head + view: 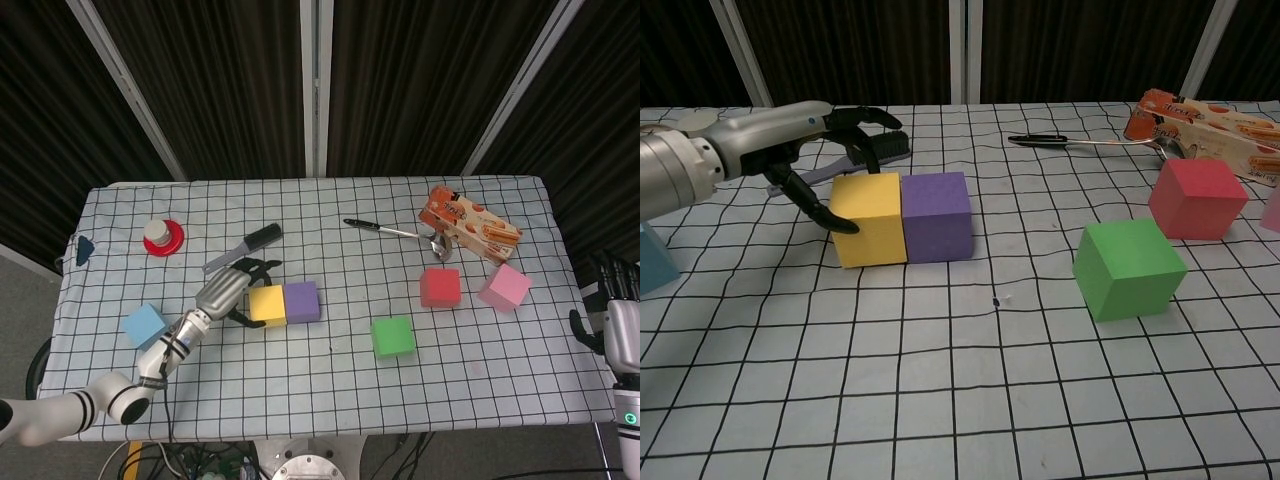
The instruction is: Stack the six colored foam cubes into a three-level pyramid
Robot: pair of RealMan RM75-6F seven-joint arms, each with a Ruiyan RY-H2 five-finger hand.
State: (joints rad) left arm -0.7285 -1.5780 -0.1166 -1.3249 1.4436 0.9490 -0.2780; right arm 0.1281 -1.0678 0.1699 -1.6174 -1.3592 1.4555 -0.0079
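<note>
On the checked counter (940,400) the left hand (810,150) is open around the yellow cube (870,218), fingers over its top and thumb on its near-left face; the purple cube (937,215) touches that cube's far side from the hand. Further beyond sit the green cube (1128,268), red cube (1196,197) and pink cube (505,287), the blue cube (145,325) left of the wrist. Off the counter's edge, the right hand (622,325) holds nothing, fingers upright and apart.

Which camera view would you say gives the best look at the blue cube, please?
The head view: it shows the whole blue cube alone on the table's left side, left of the left hand. The chest view catches only a sliver of it at the left frame edge.
</note>
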